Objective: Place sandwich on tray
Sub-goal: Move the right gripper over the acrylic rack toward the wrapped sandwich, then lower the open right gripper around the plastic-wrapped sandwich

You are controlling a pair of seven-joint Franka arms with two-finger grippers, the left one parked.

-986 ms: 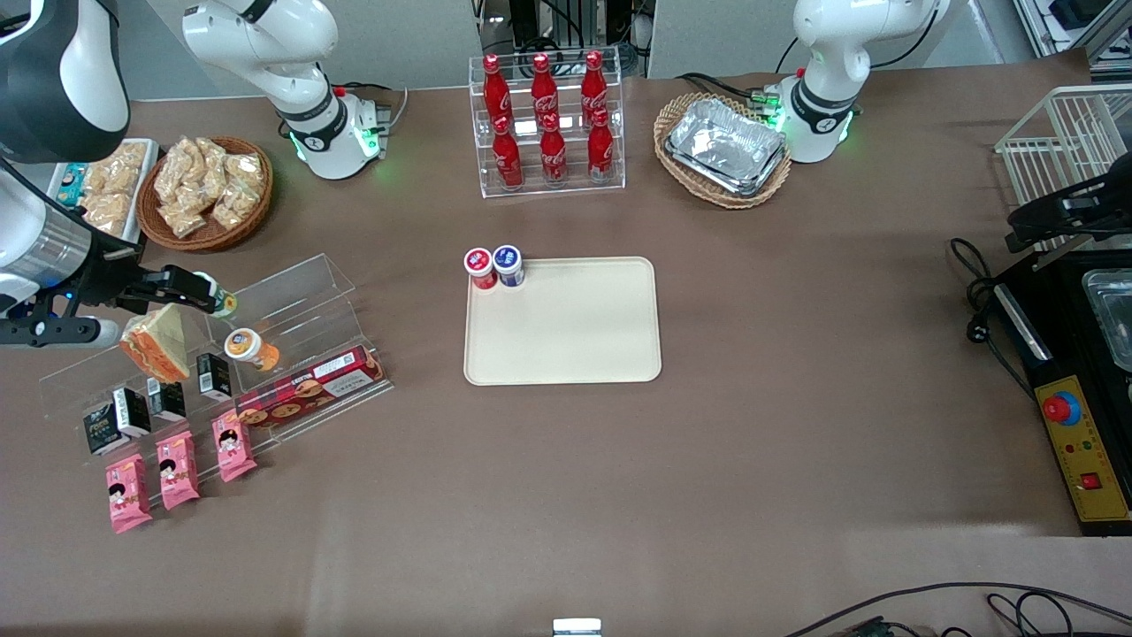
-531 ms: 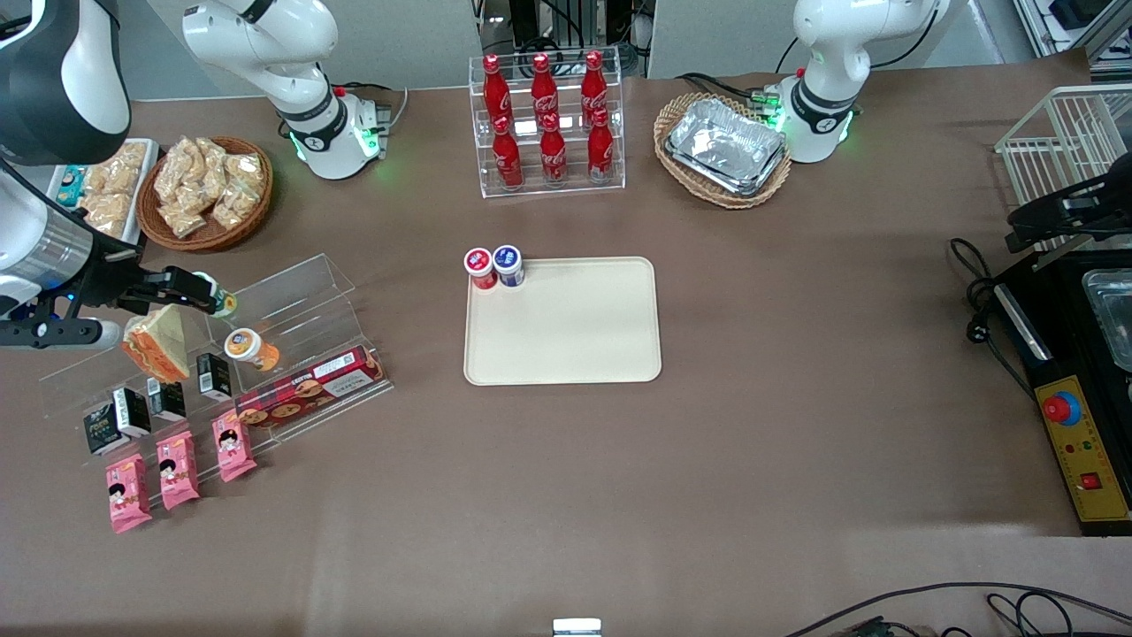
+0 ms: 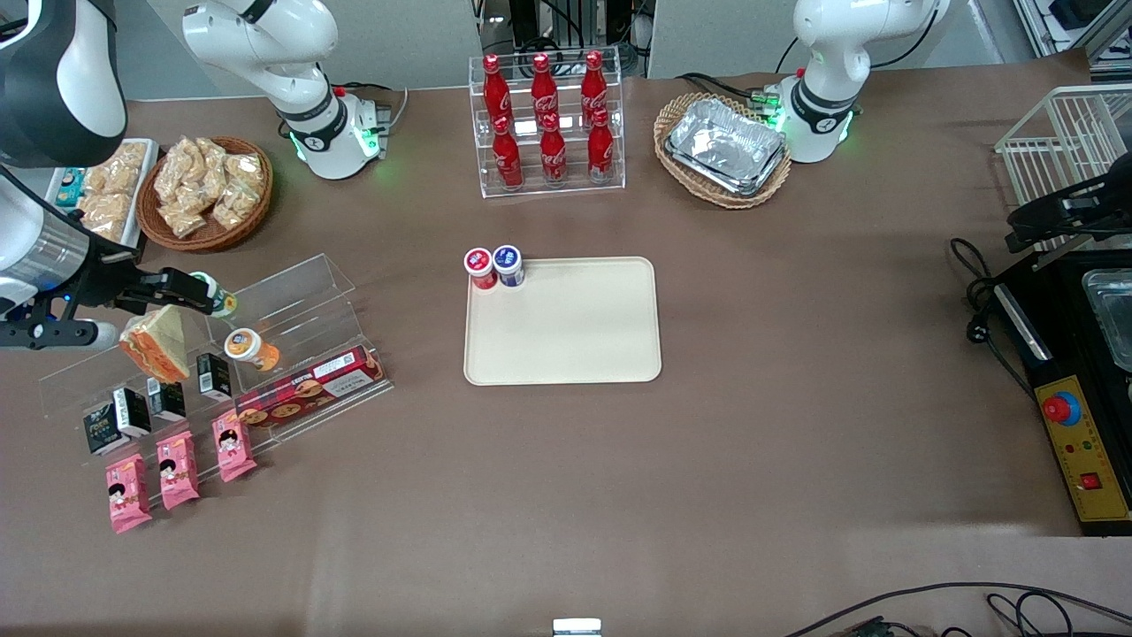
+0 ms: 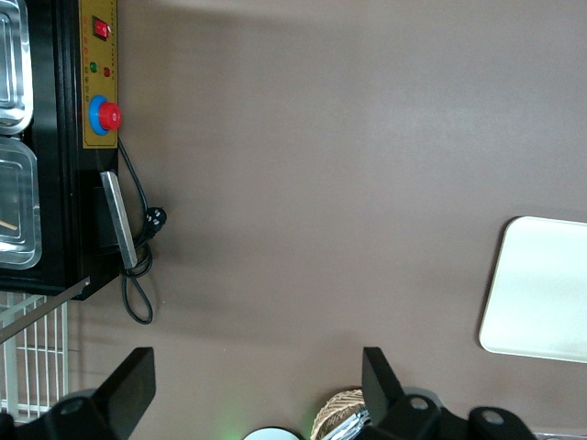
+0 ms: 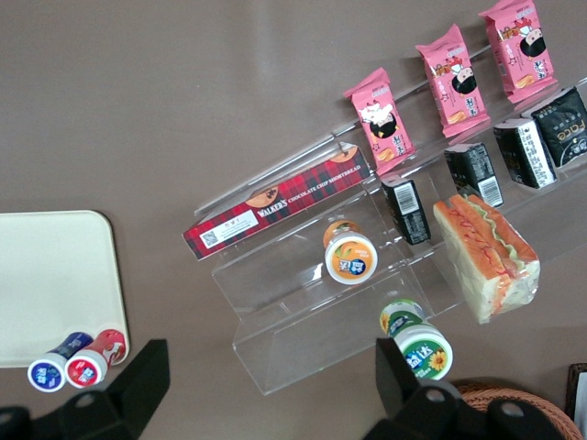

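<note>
The brown table (image 3: 796,425) carries the cream tray (image 3: 566,327) at its middle, w/ a clear cola-bottle rack (image 3: 548,124) and 2 wicker baskets (image 3: 205,190) farther from the front camera. The gripper (image 3: 190,292) hangs above a clear stepped stand (image 3: 292,310) at the working arm's end.

Right arm's gripper (image 3: 190,292) above the table's working-arm end, fingers (image 5: 147,374) spread apart.

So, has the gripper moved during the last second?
Yes, slightly. In the front view the gripper, above the sandwich on the acrylic rack, has drifted a little toward the working arm's end, away from the tray.
</note>
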